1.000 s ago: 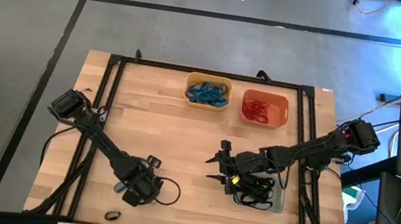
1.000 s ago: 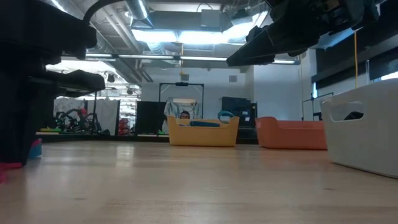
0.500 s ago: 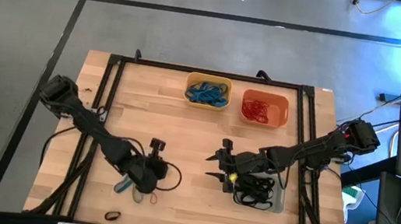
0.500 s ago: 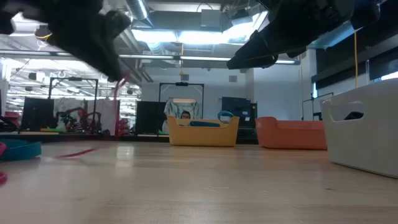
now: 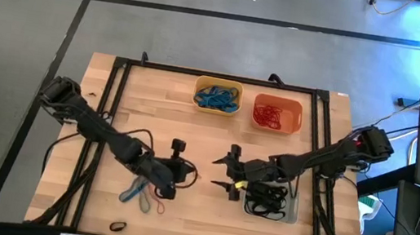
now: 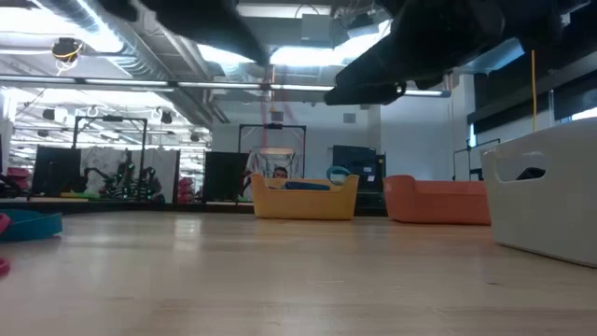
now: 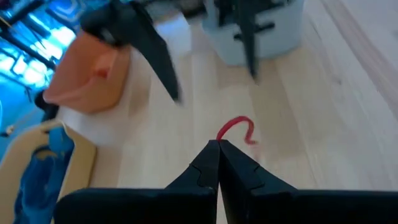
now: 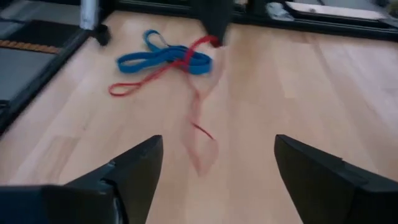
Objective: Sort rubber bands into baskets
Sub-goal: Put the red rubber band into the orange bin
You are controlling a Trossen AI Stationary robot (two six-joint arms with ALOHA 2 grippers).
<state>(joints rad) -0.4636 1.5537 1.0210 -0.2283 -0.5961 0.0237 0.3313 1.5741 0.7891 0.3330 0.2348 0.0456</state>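
Note:
My left gripper (image 5: pixel 183 178) hovers over the middle of the table, shut on a red rubber band (image 7: pixel 237 129); in the right wrist view that band (image 8: pixel 199 124) hangs from it. Just beyond the band my right gripper (image 5: pixel 214 173) stands open, facing it with nothing between its fingers. A blue band (image 8: pixel 165 57) and another red band (image 8: pixel 134 84) lie flat on the table. The yellow basket (image 5: pixel 217 95) holds blue bands and the orange basket (image 5: pixel 277 115) holds red ones. Black bands fill the grey basket (image 5: pixel 270 202), which sits under the right arm. My left gripper pinches the red band by its upper end (image 7: pixel 221 134) between the very tips of its two shut fingers. The fingers slant downward toward the table's right side. The band hangs slack below them (image 8: pixel 200 149); whether its lower end clears the table I cannot tell.
A single black band (image 5: pixel 118 226) lies near the table's front edge on the left. A black frame (image 5: pixel 113 104) runs round the tabletop. Bare wood lies between the two grippers and the far baskets.
My left gripper has risen from the pile of bands near the front left and moved toward the right gripper, tipping from pointing down to a shallower slant. It has carried one red band up, while the blue and another red band stay on the table. My right gripper has opened a little wider.

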